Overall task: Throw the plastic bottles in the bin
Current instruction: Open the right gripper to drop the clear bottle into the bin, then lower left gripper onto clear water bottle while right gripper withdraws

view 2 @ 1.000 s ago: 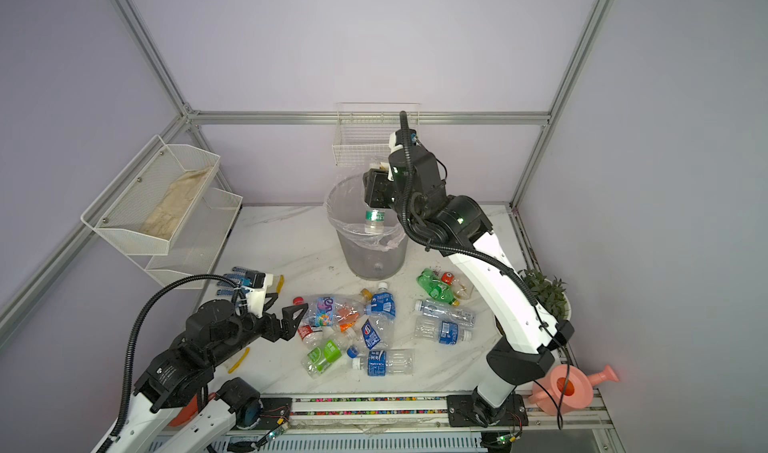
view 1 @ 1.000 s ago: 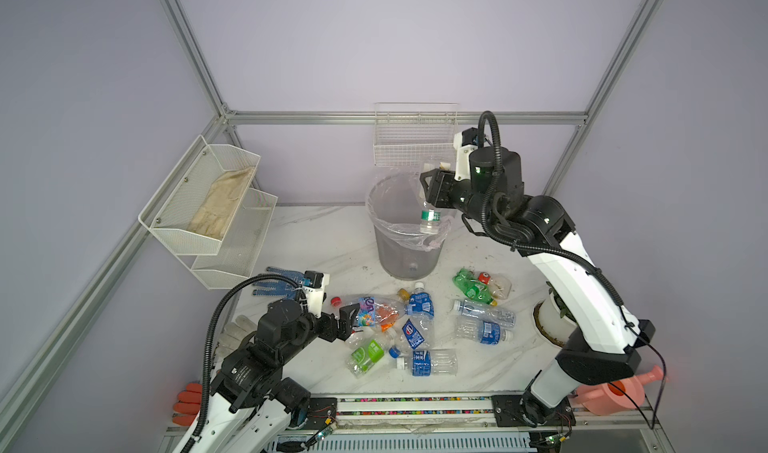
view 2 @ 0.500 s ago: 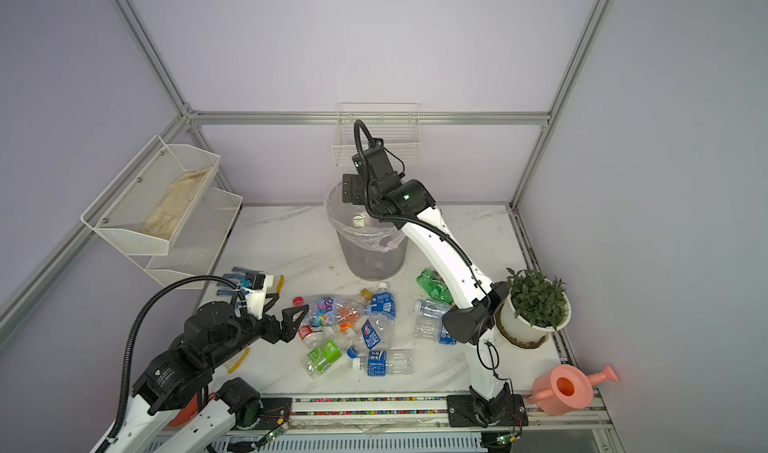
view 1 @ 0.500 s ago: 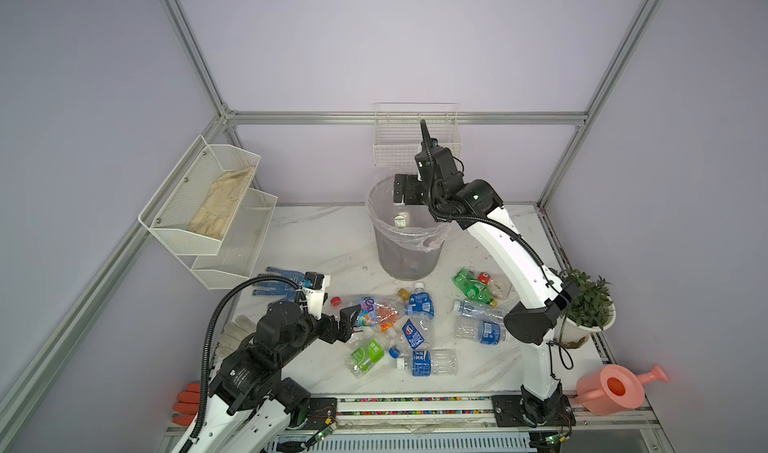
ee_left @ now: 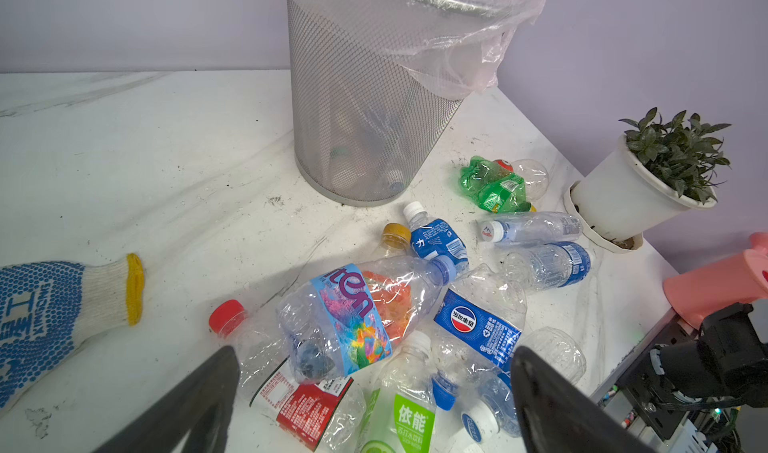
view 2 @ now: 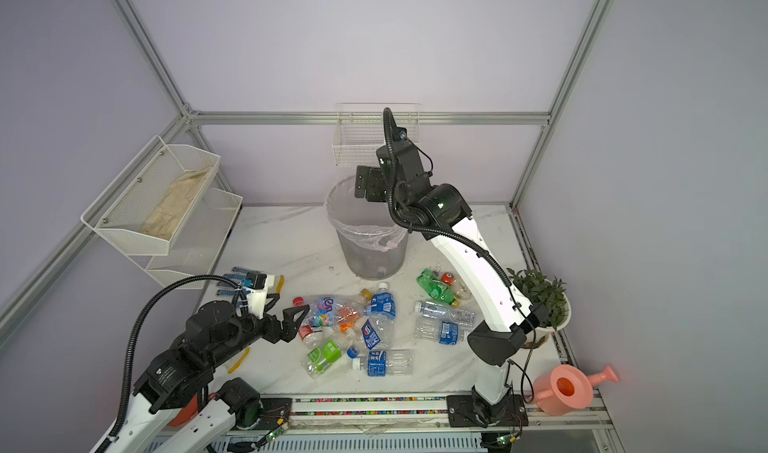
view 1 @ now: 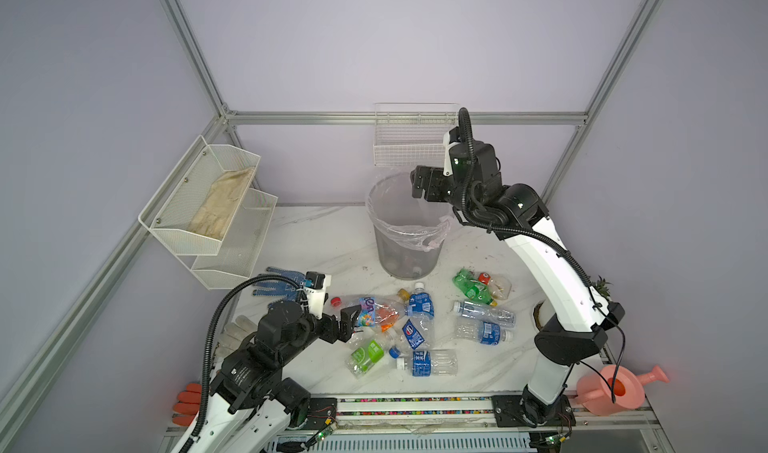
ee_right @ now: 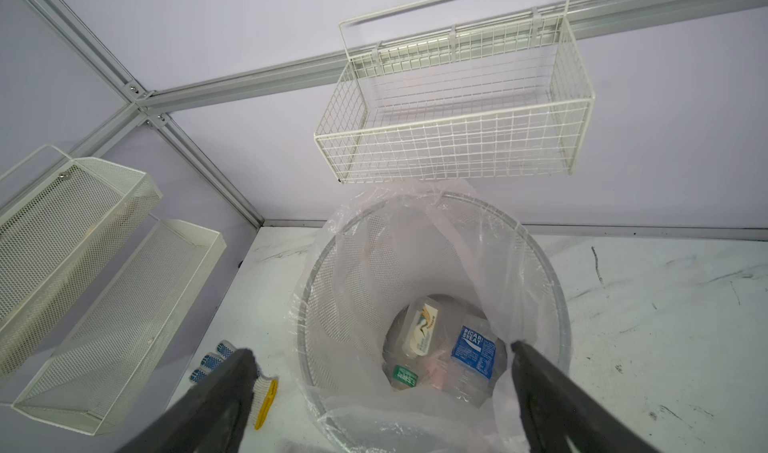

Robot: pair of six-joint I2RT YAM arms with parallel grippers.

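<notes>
The bin (view 1: pixel 405 255) stands at the back middle of the table, its clear bag folded over the rim. My right gripper (view 1: pixel 417 183) hovers open and empty above its far-right rim. In the right wrist view the open right gripper (ee_right: pixel 380 349) looks down on a white-labelled bottle (ee_right: pixel 422 324), a blue-labelled one (ee_right: pixel 473 349) and a green-labelled one (ee_right: pixel 405 376) at the bottom. Several plastic bottles (view 1: pixel 422 303) lie scattered in front of the bin. My left gripper (view 1: pixel 352 323) stands open at the pile's left edge, beside a crushed colourful-labelled bottle (ee_left: pixel 353 318).
A white wire basket (view 1: pixel 409 147) hangs on the back wall behind the bin. Tiered mesh baskets (view 1: pixel 208 206) are fixed at the left. A blue-dotted glove (view 1: pixel 274 284) lies left of the pile. A potted plant (view 2: pixel 540 297) and pink watering can (view 1: pixel 615 392) stand at the right.
The right gripper held a green-labelled bottle over the bin a second ago; it has opened and the bottle now lies in the bin. The left arm has not moved.
</notes>
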